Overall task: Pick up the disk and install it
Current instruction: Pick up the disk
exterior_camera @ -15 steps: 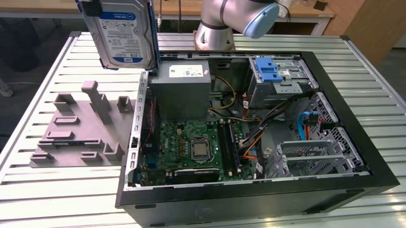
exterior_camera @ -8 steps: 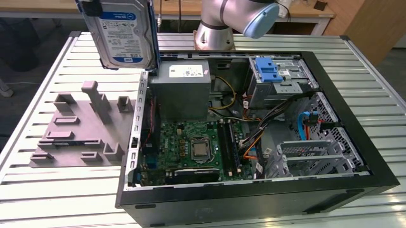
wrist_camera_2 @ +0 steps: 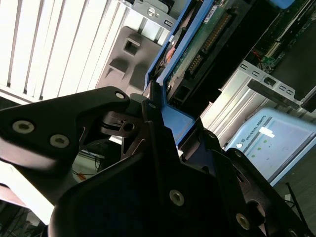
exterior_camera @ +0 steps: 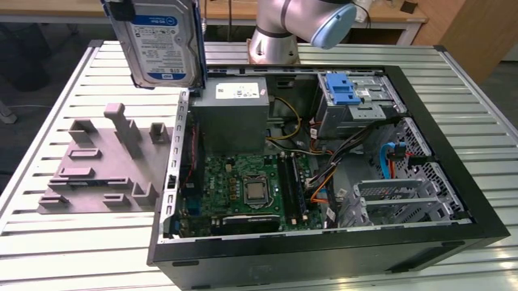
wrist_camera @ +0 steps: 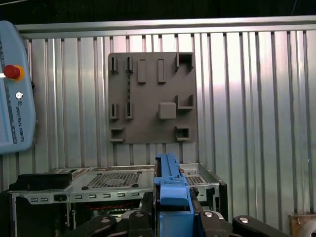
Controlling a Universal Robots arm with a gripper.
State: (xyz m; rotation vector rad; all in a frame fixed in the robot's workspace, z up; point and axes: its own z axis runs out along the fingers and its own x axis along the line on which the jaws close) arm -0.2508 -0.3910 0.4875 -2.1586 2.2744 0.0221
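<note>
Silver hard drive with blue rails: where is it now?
Exterior view's upper left: the silver hard drive hangs upright in the black gripper, raised between the grey fixture plate and the open computer case.

The disk (exterior_camera: 164, 47), at eleven o'clock in the exterior view, is shiny metal with a paper label and blue plastic rails. The table (exterior_camera: 57, 245) is ribbed metal.

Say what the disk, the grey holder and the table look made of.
Disk: silvery metal body with a glossy paper label and blue plastic rails. Grey holder: matte plastic, probably moulded or printed, no shine. Table: pale ribbed metal, likely aluminium, with soft glare.
</note>
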